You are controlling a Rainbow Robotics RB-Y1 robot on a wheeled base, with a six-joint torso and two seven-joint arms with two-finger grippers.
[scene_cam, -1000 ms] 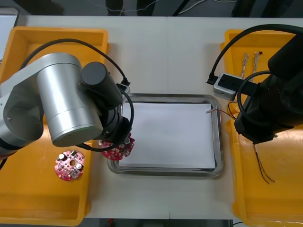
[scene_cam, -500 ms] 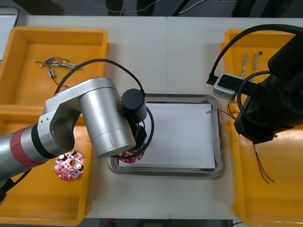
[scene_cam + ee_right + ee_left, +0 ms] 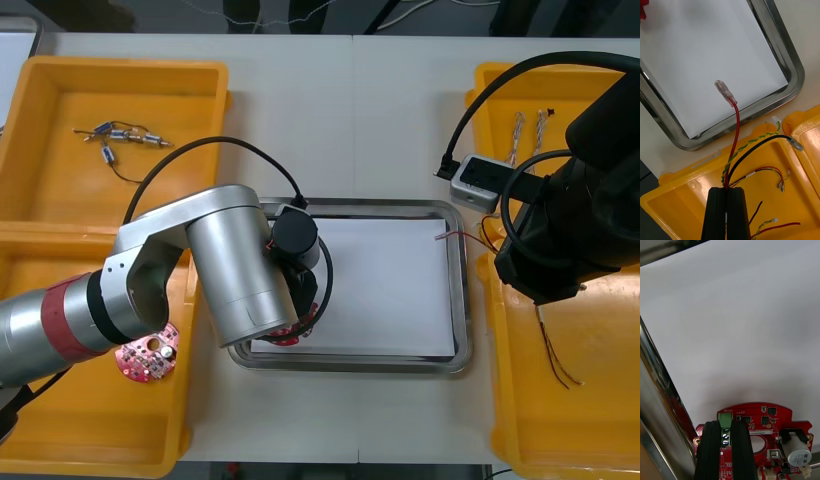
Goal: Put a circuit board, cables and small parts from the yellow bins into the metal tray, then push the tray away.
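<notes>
Left claw (image 3: 725, 427) clamps circuit board (image 3: 767, 422) over tray (image 3: 658, 397); right claw (image 3: 727, 191) clamps cables (image 3: 736, 123) over bin (image 3: 688, 176).

Tiny white "MOTOR" lettering on the red circuit board (image 3: 763, 423); remaining print unreadable.

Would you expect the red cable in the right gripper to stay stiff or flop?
Likely springy, not limp: the red cable arcs unsupported from the right gripper out over the metal tray. Its thin wire and small clear end look light, so it may sway.
</notes>
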